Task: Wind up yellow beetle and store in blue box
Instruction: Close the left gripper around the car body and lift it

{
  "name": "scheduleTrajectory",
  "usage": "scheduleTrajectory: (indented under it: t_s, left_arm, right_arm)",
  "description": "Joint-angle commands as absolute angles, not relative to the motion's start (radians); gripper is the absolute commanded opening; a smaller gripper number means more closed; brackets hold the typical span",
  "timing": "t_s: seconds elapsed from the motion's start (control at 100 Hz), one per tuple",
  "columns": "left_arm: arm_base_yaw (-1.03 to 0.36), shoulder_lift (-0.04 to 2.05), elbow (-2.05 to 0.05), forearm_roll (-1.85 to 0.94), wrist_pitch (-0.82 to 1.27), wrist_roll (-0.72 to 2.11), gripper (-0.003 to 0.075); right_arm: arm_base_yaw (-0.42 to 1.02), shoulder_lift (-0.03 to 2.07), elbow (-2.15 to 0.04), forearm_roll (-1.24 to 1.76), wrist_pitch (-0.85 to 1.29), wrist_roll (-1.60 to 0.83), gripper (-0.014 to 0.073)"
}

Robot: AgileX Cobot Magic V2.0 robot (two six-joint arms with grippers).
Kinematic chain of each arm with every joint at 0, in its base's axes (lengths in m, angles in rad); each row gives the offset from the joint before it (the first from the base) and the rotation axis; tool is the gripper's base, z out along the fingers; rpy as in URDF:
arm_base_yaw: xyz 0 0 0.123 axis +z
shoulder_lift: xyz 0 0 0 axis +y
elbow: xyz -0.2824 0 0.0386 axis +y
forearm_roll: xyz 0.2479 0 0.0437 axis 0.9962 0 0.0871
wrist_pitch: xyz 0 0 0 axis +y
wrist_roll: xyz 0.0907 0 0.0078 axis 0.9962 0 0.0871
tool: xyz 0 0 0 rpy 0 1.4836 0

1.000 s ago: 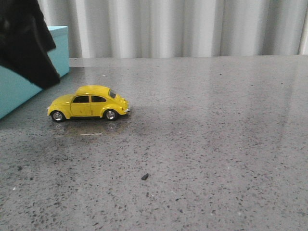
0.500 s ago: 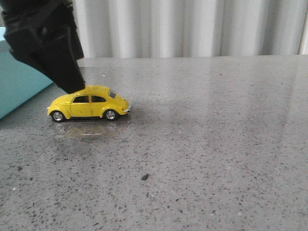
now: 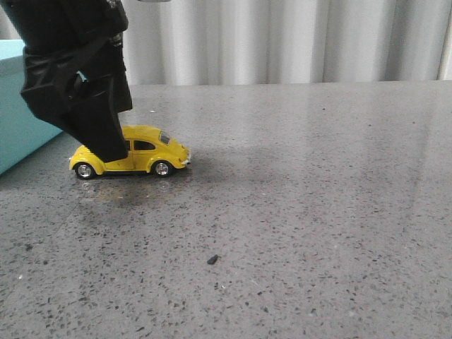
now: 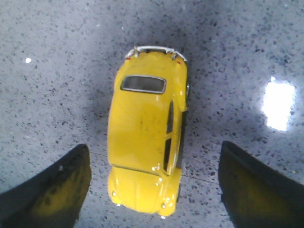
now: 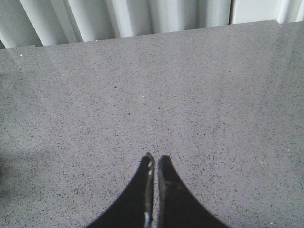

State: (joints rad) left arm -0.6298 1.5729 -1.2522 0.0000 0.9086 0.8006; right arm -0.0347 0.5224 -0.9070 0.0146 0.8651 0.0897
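Note:
The yellow beetle stands on its wheels on the grey speckled table, left of centre. My left gripper has come down over its front half; the near finger hides that part in the front view. In the left wrist view the beetle lies between the two black fingers, which stand wide apart with table showing on both sides, so the gripper is open. The blue box sits at the far left, mostly hidden behind the arm. My right gripper is shut and empty over bare table.
A small dark crumb lies on the table in front. A pale pleated curtain hangs behind the table's far edge. A bright light reflection shows on the table beside the car.
My left gripper has moved right and down from beside the box until its open fingers straddle the beetle. The beetle has not moved.

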Motion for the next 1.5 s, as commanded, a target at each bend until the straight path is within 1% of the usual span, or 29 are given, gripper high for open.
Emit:
scheduleTrajectory:
  t_s: [0.0,0.82,0.88,0.95,1.02,1.15,1.16,1.17,1.29,1.42,1.49]
  left_arm:
    - [-0.633,1.538,-1.284,0.0,0.849,0.807,0.0512]
    - [-0.631,1.613,-1.284,0.0,0.791,0.814,0.0511]
    - [-0.631,1.617,-1.284,0.0,0.793,0.814,0.0503]
    - [-0.631,1.617,-1.284,0.0,0.791,0.814,0.0466]
    - [-0.631,1.617,-1.284,0.0,0.791,0.814,0.041]
    - [-0.631,1.617,-1.284,0.0,0.791,0.814,0.0281]
    - [-0.631,1.617,-1.284,0.0,0.791,0.814,0.0281]
    - [-0.631,1.617,-1.284,0.0,0.791,0.814,0.0262]
    - [-0.631,1.617,-1.284,0.0,0.791,0.814,0.0162]
    - [-0.631,1.617,-1.284,0.0,0.793,0.814,0.0086]
    - [-0.631,1.617,-1.286,0.0,0.793,0.814,0.0057]
  right_arm:
    - [-0.039,0.526,-0.93,0.012,0.803,0.076,-0.0061]
    - [-0.039,0.526,-0.912,0.012,0.789,0.076,-0.0061]
    - [-0.039,0.526,-0.912,0.012,0.789,0.076,-0.0061]
    - [-0.039,0.526,-0.912,0.012,0.789,0.076,-0.0061]
    - [-0.039,0.526,-0.912,0.012,0.789,0.076,-0.0061]
    - [-0.039,0.526,-0.912,0.012,0.789,0.076,-0.0061]
    - [-0.039,0.526,-0.912,0.012,0.789,0.076,-0.0061]
    - [-0.039,0.526,-0.912,0.012,0.789,0.076,-0.0061]
    - [-0.039,0.526,-0.912,0.012,0.789,0.076,-0.0061]
    - [-0.039,0.526,-0.912,0.012,0.789,0.076,-0.0061]
    - [-0.039,0.526,-0.912,0.012,0.789,0.076,-0.0061]
